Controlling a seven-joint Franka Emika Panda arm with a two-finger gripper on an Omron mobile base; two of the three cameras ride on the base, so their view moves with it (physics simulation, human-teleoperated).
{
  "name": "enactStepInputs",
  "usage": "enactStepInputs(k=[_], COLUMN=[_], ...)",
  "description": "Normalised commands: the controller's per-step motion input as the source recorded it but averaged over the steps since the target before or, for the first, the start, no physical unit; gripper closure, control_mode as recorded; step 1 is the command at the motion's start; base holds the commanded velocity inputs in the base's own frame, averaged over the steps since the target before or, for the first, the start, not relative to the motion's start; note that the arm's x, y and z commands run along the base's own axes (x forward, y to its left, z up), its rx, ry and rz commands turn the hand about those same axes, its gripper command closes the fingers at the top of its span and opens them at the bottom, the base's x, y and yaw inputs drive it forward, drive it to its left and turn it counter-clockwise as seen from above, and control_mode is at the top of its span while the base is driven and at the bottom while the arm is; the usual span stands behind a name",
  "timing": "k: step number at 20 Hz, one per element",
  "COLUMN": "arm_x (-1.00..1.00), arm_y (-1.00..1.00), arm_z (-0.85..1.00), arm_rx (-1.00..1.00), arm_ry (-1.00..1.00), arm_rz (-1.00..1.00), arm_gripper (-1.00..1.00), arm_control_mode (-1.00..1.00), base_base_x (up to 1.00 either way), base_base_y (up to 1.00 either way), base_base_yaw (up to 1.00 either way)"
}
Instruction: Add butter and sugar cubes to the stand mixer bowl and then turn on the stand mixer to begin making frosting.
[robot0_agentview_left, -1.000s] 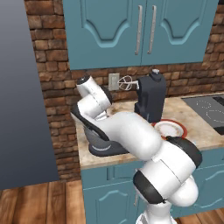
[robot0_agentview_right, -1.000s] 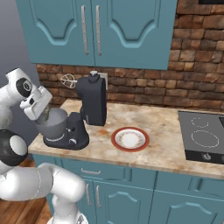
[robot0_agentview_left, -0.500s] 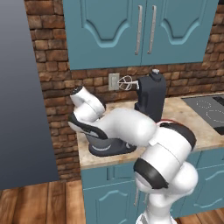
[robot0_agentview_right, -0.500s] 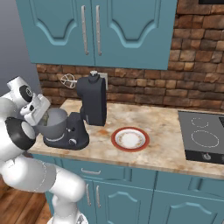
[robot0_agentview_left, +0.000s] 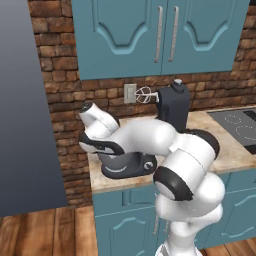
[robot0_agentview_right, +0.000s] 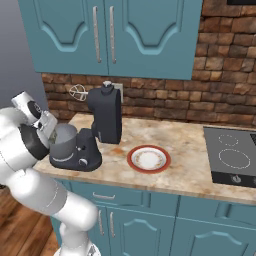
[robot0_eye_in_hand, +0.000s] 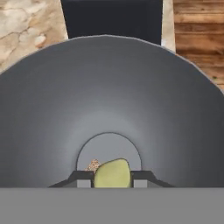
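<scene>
Grey metal fills the hand view: the stand mixer bowl (robot0_eye_in_hand: 109, 100) lies straight below the pincer (robot0_eye_in_hand: 112, 178), which looks down its sloping wall to the flat round bottom. Between the two dark finger tips (robot0_eye_in_hand: 83, 179) sits a pale yellow-green lump (robot0_eye_in_hand: 112, 173), pinched from either side, so the pincer is pressed onto it and hangs over the bowl's floor. Just beside the lump, on the bowl's bottom, lies a small speckled brownish bit (robot0_eye_in_hand: 92, 165); what it is cannot be told.

From the right base view the bowl (robot0_agentview_right: 64, 138) rests on the oval foot of the stand mixer (robot0_agentview_right: 105, 122), at the left end of the counter (robot0_agentview_right: 190, 150). The mixer's dark head is tilted up, and its wire whisk (robot0_agentview_right: 77, 92) is held up clear of the bowl, toward the brick wall. The white arm (robot0_agentview_left: 150, 142) reaches over the bowl from the front and hides most of it in the left base view.

Near the mixer, to its right, a red-rimmed plate (robot0_agentview_right: 148, 159) lies on the counter, apart from the base. Farther right a black cooktop (robot0_agentview_right: 232, 160) is set into the counter. Teal cupboard doors (robot0_agentview_right: 115, 35) hang above.
</scene>
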Motion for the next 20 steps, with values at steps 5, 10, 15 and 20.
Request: enactStepInputs(k=[5,10,15,20], arm_x=[0.36,0.09,-0.06,-0.73], arm_y=[0.18,0.07,0.0,-0.02], arm_z=[-0.34,-0.16,0.09,0.89], arm_rx=[0.0,0.0,0.0,0.1], arm_ry=[0.0,0.0,-0.01,-0.11], arm_rz=[0.07,0.04,0.0,0.0], arm_gripper=[-1.0,-1.0,-1.0,-1.0], arm_control_mode=[-1.0,-1.0,-1.0,-1.0], base_base_x=[0.0,0.0,0.0,0.0], base_base_y=[0.0,0.0,0.0,0.0], base_base_yaw=[0.0,0.0,0.0,0.0])
